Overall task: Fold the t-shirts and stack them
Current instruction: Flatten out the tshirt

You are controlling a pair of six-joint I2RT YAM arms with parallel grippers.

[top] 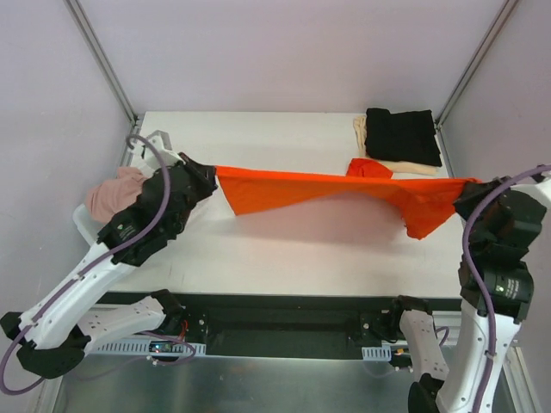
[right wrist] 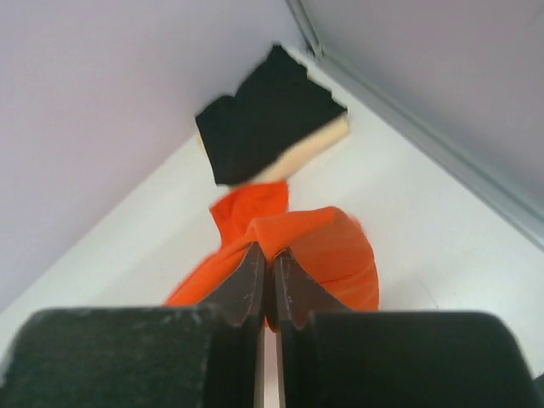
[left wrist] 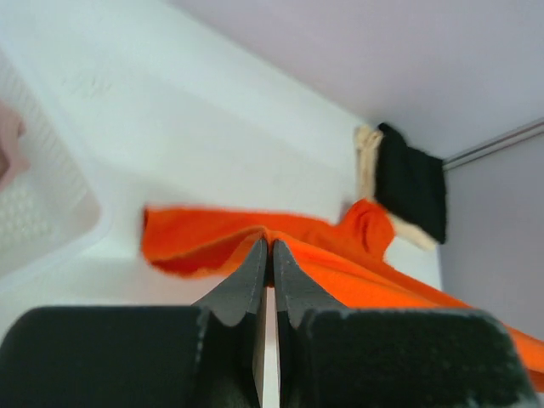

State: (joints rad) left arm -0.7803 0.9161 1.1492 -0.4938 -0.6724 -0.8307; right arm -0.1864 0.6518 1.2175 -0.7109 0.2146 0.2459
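Note:
A bright orange-red t-shirt [top: 327, 191] hangs stretched above the table between my two grippers. My left gripper [top: 213, 172] is shut on its left end; in the left wrist view the cloth [left wrist: 340, 255] is pinched at the tips [left wrist: 269, 246]. My right gripper [top: 469, 182] is shut on its right end; the right wrist view shows the cloth [right wrist: 323, 246] bunched at the tips [right wrist: 270, 253]. A folded black t-shirt [top: 401, 136] lies on a folded cream-beige one [top: 405, 167] at the back right corner. A dusty pink t-shirt [top: 116, 194] lies in the tub at the left.
A white plastic tub [top: 86, 228] stands at the left table edge, seen also in the left wrist view [left wrist: 42, 212]. Grey walls and metal frame posts [top: 102, 60] close in the back and sides. The white table [top: 284, 249] lies under the stretched shirt.

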